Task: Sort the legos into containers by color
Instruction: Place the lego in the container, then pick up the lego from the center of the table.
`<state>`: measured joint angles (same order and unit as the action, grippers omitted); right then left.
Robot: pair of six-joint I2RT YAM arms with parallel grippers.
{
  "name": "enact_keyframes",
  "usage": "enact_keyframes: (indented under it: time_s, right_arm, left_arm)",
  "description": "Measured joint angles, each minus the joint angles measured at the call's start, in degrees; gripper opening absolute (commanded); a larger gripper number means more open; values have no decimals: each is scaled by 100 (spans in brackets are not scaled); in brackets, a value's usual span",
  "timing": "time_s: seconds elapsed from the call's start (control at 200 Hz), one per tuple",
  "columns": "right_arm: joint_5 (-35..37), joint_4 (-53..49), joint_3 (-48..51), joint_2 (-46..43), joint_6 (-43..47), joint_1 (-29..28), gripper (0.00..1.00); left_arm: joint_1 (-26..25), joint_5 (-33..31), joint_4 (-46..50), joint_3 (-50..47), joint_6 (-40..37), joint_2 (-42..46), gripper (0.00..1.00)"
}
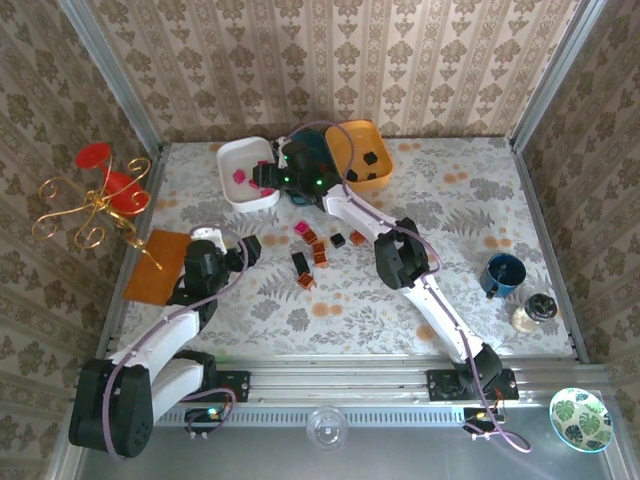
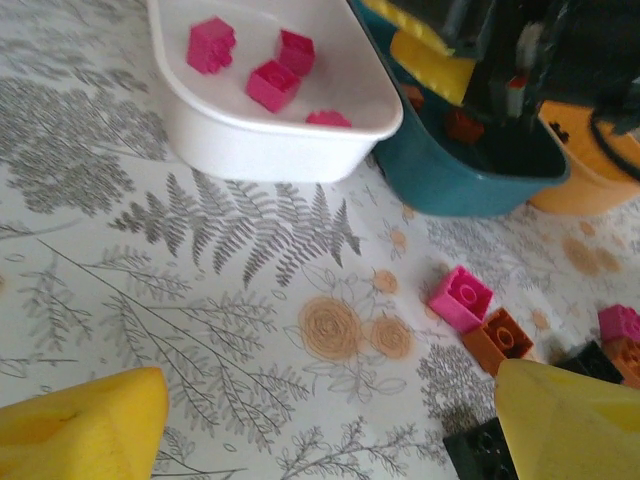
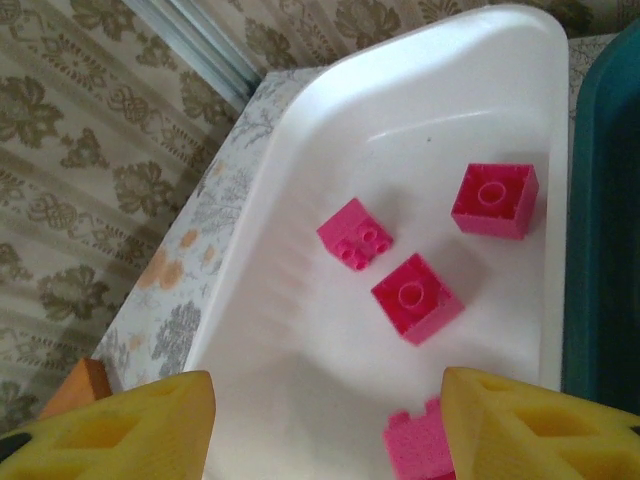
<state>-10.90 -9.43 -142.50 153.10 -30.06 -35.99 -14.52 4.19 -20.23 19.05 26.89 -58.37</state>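
My right gripper (image 3: 330, 432) (image 1: 265, 177) hangs open over the white tray (image 3: 300, 140) (image 1: 229, 168). Three pink legos (image 3: 416, 297) lie in that tray, and one more pink lego (image 3: 418, 448) sits right beside my right finger. The dark teal tray (image 2: 470, 185) and the orange tray (image 1: 365, 150) with black legos stand next to it. My left gripper (image 2: 320, 430) (image 1: 246, 248) is open and low over the table, nothing between its fingers. Loose legos lie ahead of it: pink (image 2: 460, 297), orange (image 2: 497, 340), black (image 2: 480, 452), with more in the table's middle (image 1: 318, 250).
An orange-brown mat (image 1: 158, 265) lies left of my left arm, with a gold stand with red dishes (image 1: 95, 195) behind it. A blue cup (image 1: 502, 272) and a small jar (image 1: 533, 312) stand at the right. Patterned walls close in three sides.
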Motion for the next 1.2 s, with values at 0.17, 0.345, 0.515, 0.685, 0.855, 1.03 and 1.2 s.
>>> enact_keyframes:
  time_s: [0.17,0.345,0.515,0.685,0.855,1.03,1.2]
  right_arm:
    - [-203,319,2557,-2006,278,74,66]
    - [-286,938,5276,-4369,496,428,69]
    - [57,1038,7534,-6146,791,1016,73]
    - [643,828,9381,-7565,1032,1355,75]
    - [1187,859,10382,-8642,1185,1545,76]
    - [1543,1198,10865,-8974,1215,1572,76]
    - [1690,1276,10957,-9084,1215,1572,77]
  left_arm:
    - [-229,402,-39,415,-13,-756,84]
    - [-855,625,52,1080,-181,-1681,80]
    - [-1532,667,459,1792,-389,-2437,77]
    - [-2247,413,1036,2378,-584,-2804,72]
    - [-2754,28,1502,2861,-649,-3200,68]
    - [-2968,-160,1836,3445,-719,-3818,59]
    - [-3091,-188,1932,3960,-721,-4341,53]
